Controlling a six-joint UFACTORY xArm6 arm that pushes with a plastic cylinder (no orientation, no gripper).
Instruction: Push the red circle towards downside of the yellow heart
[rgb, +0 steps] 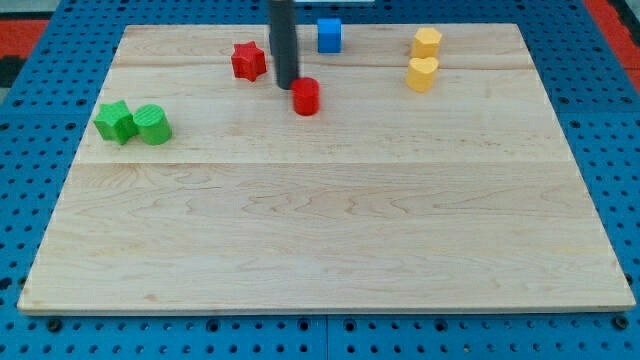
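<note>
The red circle (306, 96) lies near the top middle of the wooden board. The yellow heart (422, 74) lies to its right, near the board's top right. My tip (288, 85) stands just to the upper left of the red circle, close to it or touching it. The dark rod rises from there out of the view's top.
A red star (248, 61) lies left of the rod. A blue cube (329, 35) lies at the top edge. A yellow hexagon (427, 42) sits just above the yellow heart. A green star (115, 121) and a green circle (153, 124) lie at the board's left.
</note>
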